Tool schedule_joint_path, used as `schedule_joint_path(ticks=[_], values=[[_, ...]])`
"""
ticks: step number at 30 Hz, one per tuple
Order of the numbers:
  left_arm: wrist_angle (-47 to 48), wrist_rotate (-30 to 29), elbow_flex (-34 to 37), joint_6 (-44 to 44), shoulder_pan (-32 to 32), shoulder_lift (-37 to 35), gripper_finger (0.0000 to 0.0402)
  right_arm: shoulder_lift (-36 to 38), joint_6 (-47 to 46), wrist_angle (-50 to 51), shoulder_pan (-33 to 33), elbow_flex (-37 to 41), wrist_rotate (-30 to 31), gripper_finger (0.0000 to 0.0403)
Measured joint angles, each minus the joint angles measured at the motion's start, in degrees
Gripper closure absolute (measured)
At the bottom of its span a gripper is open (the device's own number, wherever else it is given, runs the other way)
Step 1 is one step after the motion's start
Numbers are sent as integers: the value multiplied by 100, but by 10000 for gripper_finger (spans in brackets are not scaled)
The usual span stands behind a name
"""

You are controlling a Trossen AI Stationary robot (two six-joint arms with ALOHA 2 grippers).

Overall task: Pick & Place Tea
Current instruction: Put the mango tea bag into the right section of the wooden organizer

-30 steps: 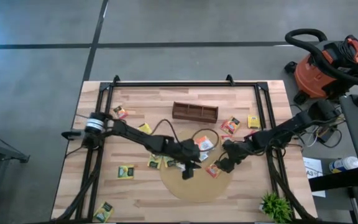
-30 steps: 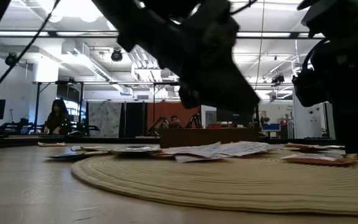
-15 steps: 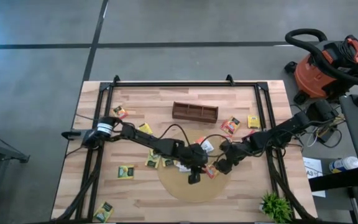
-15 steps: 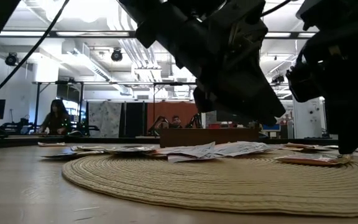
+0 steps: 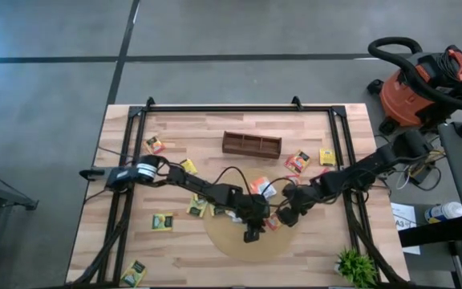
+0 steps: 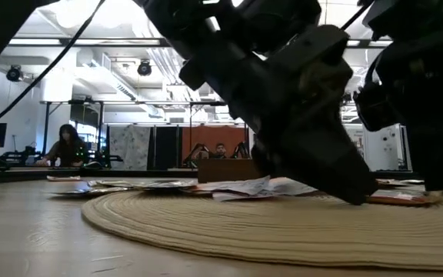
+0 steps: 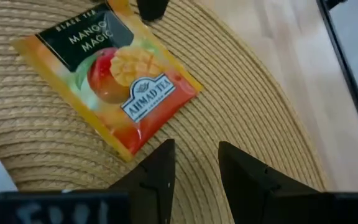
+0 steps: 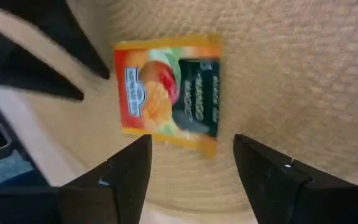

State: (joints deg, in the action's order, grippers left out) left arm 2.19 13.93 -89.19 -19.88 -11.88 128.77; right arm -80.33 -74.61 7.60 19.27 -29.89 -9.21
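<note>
Both arms converge on one orange mango sachet [image 7: 107,78] lying flat on the round woven mat [image 5: 239,245], with the sorting work barely begun. The left gripper [image 7: 194,165] hangs low with its fingers apart and nothing between them, the sachet lying just ahead of its tips; the right gripper [image 8: 191,158] faces it from the other side, jaws wide and empty, the same sachet flat just beyond its fingers. No packet is lifted. The brown wooden compartment box [image 5: 251,144], well beyond both grippers toward the table's far edge, shows no tea in its sections as far as the overhead view lets one judge. Other sachets [image 5: 162,221] lie scattered across the wooden table [image 5: 175,128] and on the mat, so nearly the whole job appears still ahead.
</note>
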Motion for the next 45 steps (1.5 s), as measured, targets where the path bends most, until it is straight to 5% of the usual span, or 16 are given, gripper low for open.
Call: schedule_joint_path(ticks=[18, 33, 38, 45], values=[[-132, -251, -152, -96, 55, 133, 281, -186, 94, -345, 0, -85, -28, 214], [-114, -298, -65, -182, 57, 123, 281, 210, 175, -239, -14, -84, 89, 351], [103, -539, -42, -645, -10, -60, 281, 687, 677, 1097, -21, -484, 937, 391], [819, -2009, 39, -678, -133, -942, 281, 883, 2590, 3674, -527, -1815, 1816, 394]])
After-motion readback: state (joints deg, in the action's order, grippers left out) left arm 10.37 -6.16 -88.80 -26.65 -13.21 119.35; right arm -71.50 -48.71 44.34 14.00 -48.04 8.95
